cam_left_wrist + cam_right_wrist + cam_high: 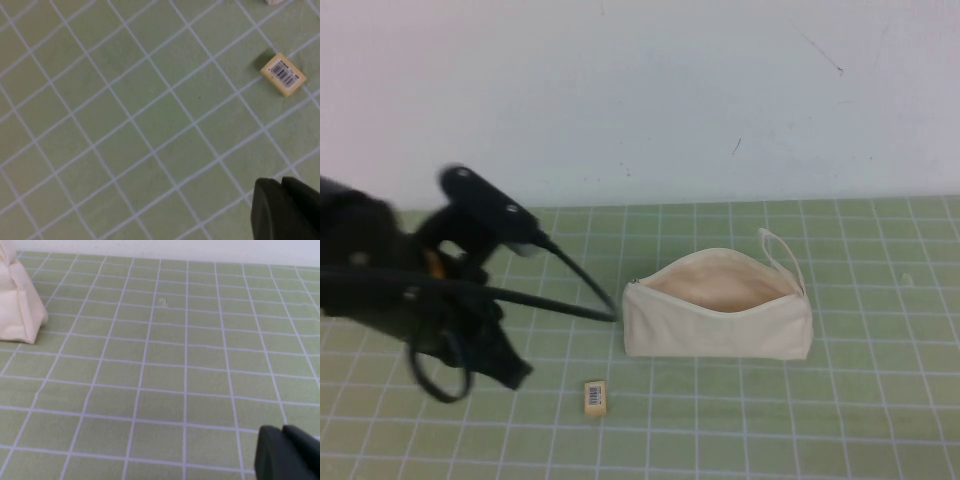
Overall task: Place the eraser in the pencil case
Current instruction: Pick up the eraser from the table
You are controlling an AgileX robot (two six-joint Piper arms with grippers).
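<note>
From the raised camera you see the pencil case standing on the green grid mat with its zip open and the mouth facing up, a small loop at its right end. The eraser lies flat on the mat in front of the case, near its left end but apart from it, the barcode label upward. The left gripper hangs above the mat to the left of the eraser, not touching it; its claw is closed and empty. In the left wrist camera you see the eraser alone on the mat, well apart from the dark claw tip at the corner. In the right wrist camera you see one end of the case far from the right gripper, which is also closed and empty.
</note>
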